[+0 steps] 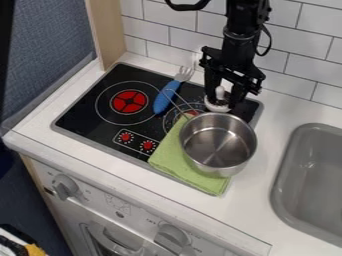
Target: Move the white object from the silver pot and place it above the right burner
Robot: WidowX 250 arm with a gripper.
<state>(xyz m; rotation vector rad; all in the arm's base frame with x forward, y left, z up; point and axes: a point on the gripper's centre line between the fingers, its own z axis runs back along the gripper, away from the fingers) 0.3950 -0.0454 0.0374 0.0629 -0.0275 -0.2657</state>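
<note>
"what was the biggest thing there?"

"a white counter (260, 205), which ran from the left edge down to the lower right corner. white tile wall (180, 40) stood along the top, and a blue-grey panel (47, 35) took the upper left, with a pale wood post (105, 30) beside it."

"and below?"

"a white appliance front (119, 201) with grey knobs (65, 186), at the lower left. above it, a black stovetop (100, 125) was set into the counter, its left burner (130, 101) red. a grey sink (307, 170) was sunk in at the right edge."

"where was the gripper (223, 96)?"

"upper right of centre, hanging from the top edge over the stovetop's back right part. i couldn't tell whether it was clasping anything or had let go."

"what else lay about?"

"a silver pot (220, 164), right of centre, sat on a green cloth (175, 161) that overlapped the stovetop's front right edge. a fork with a blue handle (163, 101) lay left of the gripper."

"and the white object (216, 105)?"

"it was the smallest: out of the pot, just above its rim in the frame, right at the gripper's tip. i couldn't tell whether it touched the stovetop."
</note>
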